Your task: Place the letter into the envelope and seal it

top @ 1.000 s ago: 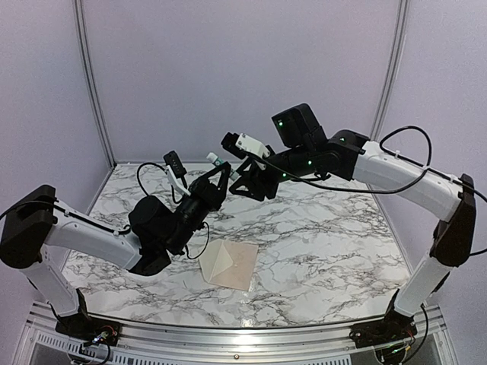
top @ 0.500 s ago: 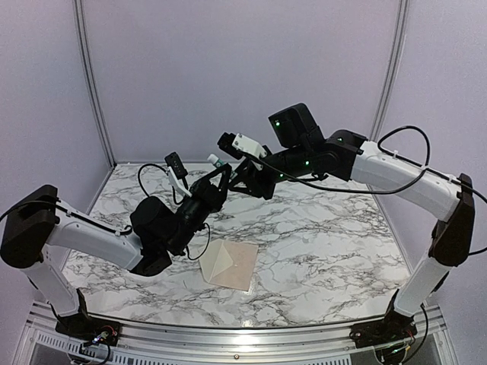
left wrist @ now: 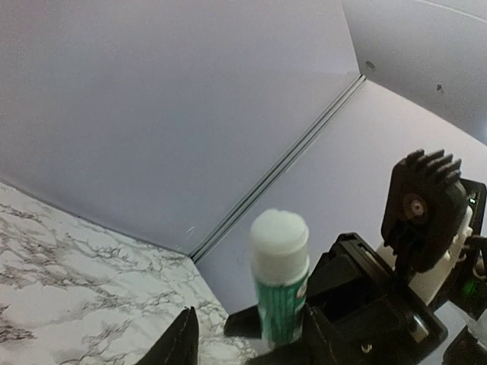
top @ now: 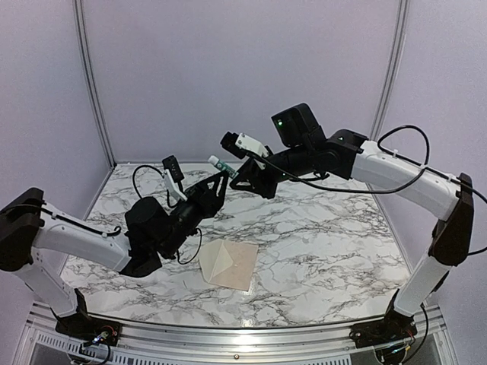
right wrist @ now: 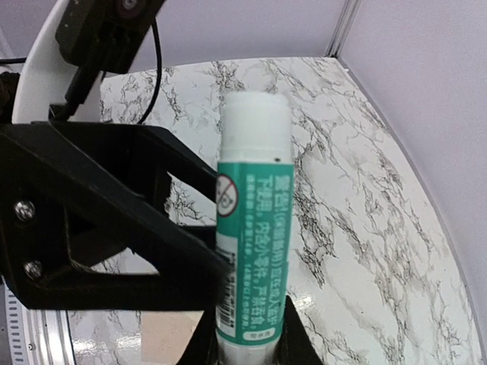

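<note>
Looks like a mid-air handoff of the glue stick point(right wrist: 253, 213), high above the table point(top: 319, 228) at 12 o'clock from the paper. Trust the right gripper point(right wrist: 247, 342) only once solid: narrow now, pinching the tube's base. Keep the left gripper point(left wrist: 247, 346) spread, clamping nothing, with a gap showing at its 9 o'clock finger. Back the left out straight, no sideways drag on the tube. Hold the tube upright and grip low, leaving the white tip free. Can't tell cap on or off, so check before dabbing. Then bring it down to the envelope point(top: 215, 264), flat near the table's 6 o'clock edge, with the letter point(top: 242, 262) touching it at 9 o'clock. Can't tell whether tucked in or just overlapping, so verify before gluing the flap. Count: two arms, one table, one envelope, one letter, one glue stick.
</note>
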Controlling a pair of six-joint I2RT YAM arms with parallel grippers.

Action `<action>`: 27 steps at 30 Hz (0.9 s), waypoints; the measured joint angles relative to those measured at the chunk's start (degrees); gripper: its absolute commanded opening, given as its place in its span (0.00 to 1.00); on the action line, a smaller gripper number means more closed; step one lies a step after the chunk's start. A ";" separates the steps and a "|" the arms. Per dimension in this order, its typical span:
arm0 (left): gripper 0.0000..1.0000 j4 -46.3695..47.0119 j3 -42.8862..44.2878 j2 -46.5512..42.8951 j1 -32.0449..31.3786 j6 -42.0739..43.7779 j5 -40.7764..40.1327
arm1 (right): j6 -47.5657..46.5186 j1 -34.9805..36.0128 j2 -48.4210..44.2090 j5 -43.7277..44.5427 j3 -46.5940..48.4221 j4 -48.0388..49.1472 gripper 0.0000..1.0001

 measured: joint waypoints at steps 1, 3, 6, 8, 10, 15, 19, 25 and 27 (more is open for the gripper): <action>0.52 -2.58 -1.01 -2.01 0.00 0.24 -0.26 | 0.02 -0.63 0.00 -0.90 -0.33 0.04 0.10; 0.52 -8.72 -2.97 -6.82 -0.02 1.42 -0.70 | 0.04 -2.32 -0.20 -2.23 -1.22 0.13 0.10; 0.53 -20.72 -4.00 -15.39 0.02 6.43 -0.98 | -0.09 -5.22 -0.81 -4.63 -3.76 0.02 0.10; 0.52 -29.05 -3.17 -19.76 0.07 12.09 -0.92 | -0.20 -6.27 -0.85 -6.16 -5.35 -0.07 0.09; 0.50 -38.14 -1.16 -23.30 0.02 19.19 -0.55 | -0.17 -6.49 -0.87 -8.31 -7.54 -0.11 0.08; 0.47 -62.31 11.10 -24.24 -1.55 40.30 -0.28 | 0.07 -6.34 -0.85 -13.81 -11.19 -0.96 0.07; 0.47 -73.02 18.67 -21.35 -8.85 57.31 -5.35 | 0.74 -6.27 -0.76 -18.51 -12.04 -1.60 0.08; 0.48 -80.74 20.02 -12.87 -17.62 82.36 -17.38 | 1.75 -5.62 -0.02 -25.31 -12.79 -2.99 0.08; 0.48 -81.26 19.74 -10.58 -18.16 88.04 -20.24 | 1.99 -5.09 -0.02 -26.80 -13.70 -3.26 0.08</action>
